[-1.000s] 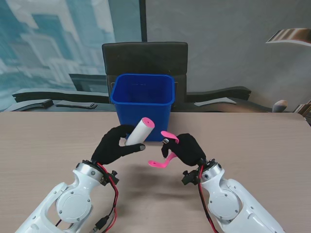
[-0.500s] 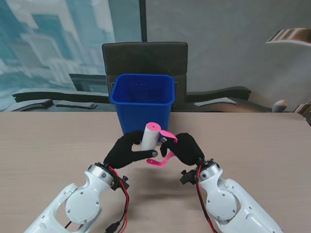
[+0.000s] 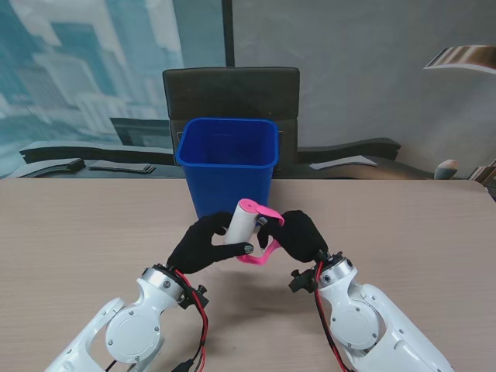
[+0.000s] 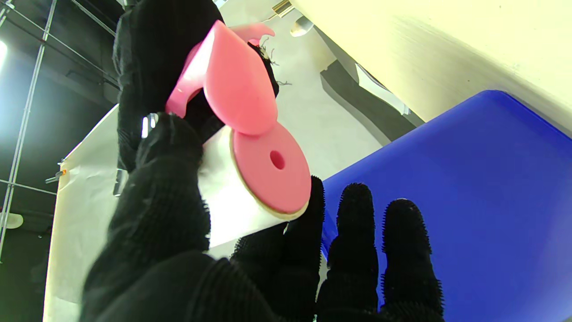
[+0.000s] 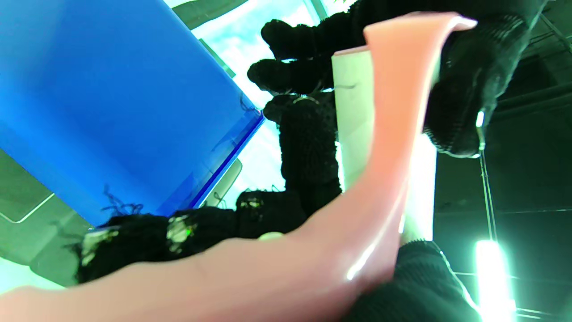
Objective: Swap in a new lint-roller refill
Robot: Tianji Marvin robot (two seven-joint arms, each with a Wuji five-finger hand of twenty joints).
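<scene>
Hands in black knit gloves meet above the desk (image 3: 77, 232), just in front of a blue plastic bin (image 3: 227, 167). Your left hand (image 3: 203, 244) grips a white cylindrical refill (image 3: 237, 225), its flat pink end cap, with a small centre hole, tilted toward the other hand. Your right hand (image 3: 298, 236) clasps the smooth, curved pink handle (image 3: 263, 252), whose tip touches the cap. This pose seems meant to line the refill up with the handle so it can slide on.

Office — desk (image 3: 70, 225), office chair (image 3: 231, 93), window (image 3: 93, 70).
</scene>
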